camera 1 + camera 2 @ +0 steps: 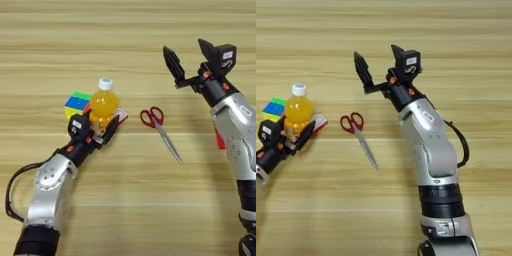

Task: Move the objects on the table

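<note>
two grippers are over the table [130,30], a broad light-brown wooden surface with horizontal grain lines; the left gripper [95,131] is at about 9 o'clock from the middle of the picture, and its two black fingers stand on both sides of the lower part of the orange drink bottle [104,104], grasping it; the left finger carries a small white label, the right finger [111,131] lies slanted against the bottle's right side; the bottle is clear, filled with orange liquid, closed by a white cap [105,83], and it looks upright; the puzzle cube [77,103] is just beside the bottle at 9 o'clock from it, showing green, blue and yellow faces, and part of it is hidden behind the bottle; the small red-and-white card [121,116] lies at 4 o'clock from the bottle, near the tip of the right finger, and i cannot tell if they touch; the red-handled scissors [159,129] lie flat at 3 o'clock from the bottle, apart from it, handles toward 11 o'clock and closed blades pointing to 5 o'clock; the right gripper [189,57] is at 1 o'clock from the scissors, well apart from them; its fingers are spread wide with nothing between them; a red piece [220,140], maybe the pen, shows only a little behind the right forearm, at 3 o'clock from the scissors.
</note>
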